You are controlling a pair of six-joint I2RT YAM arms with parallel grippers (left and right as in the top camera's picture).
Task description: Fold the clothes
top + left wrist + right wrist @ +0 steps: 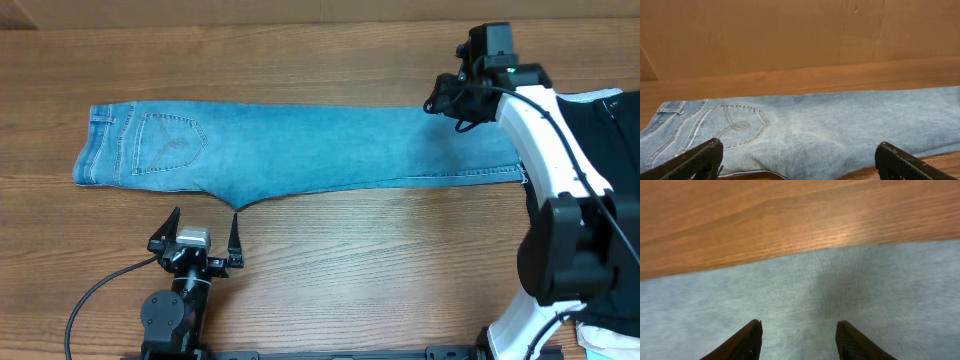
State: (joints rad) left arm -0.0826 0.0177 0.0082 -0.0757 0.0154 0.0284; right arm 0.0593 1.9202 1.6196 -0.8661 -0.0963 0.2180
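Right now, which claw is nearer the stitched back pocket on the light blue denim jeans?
Left. The left claw stands open off the jeans' edge near the pocket; the right claw is over the far leg end.

In the right wrist view the denim of the jeans (865, 290) is blurred, and the fingers (747, 342) of the right hand (799, 323) are cropped by the bottom edge, as are the fingers (695, 160) of the left hand (799, 146) in its own view. From overhead, the right arm (545, 140) covers part of the jeans' hem end near the bench's right edge and hides that hand's fingertips, so contact with the cloth cannot be told. The black garment (605, 130) behind the arm and the white cloth (608, 346) at the near right corner are cut by the picture's edge.
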